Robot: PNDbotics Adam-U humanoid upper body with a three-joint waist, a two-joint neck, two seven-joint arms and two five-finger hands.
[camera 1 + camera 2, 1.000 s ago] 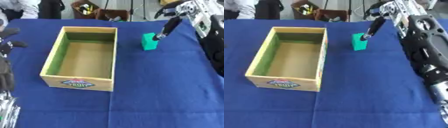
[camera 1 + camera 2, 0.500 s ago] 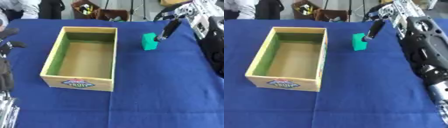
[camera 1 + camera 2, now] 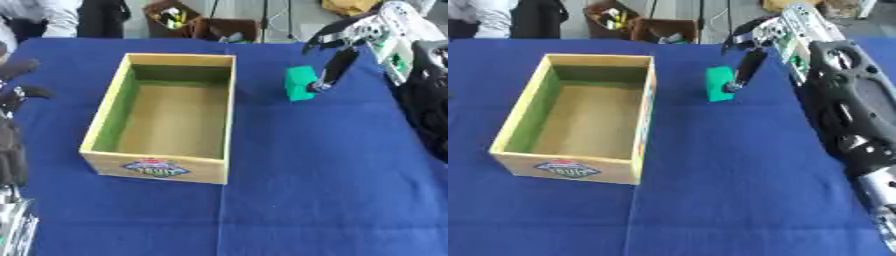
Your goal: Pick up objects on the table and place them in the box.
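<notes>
The counter (image 3: 332,190), draped in a blue cloth, carries two things: an open-topped wooden box (image 3: 166,116) with a green inner lining and a printed label on its near wall, and a small green block (image 3: 300,83) standing upright on the cloth to the right of the box, near its far corner but well apart from the wall. The right robot hand (image 3: 337,62) reaches in from the upper right; its dark fingers (image 3: 745,70) slant down and to the left, and their tips meet the right face of the green block, while another finger arches above and behind. No finger curls round the block, so the robot hand is extended rather than closed. The block rests on the cloth and the box interior shows only its bare floor. The left robot hand (image 3: 16,90) appears at the left edge of the left eye view, clear of the box, with dark fingers relaxed and holding nothing. The right forearm fills the right margin of the right eye view.
</notes>
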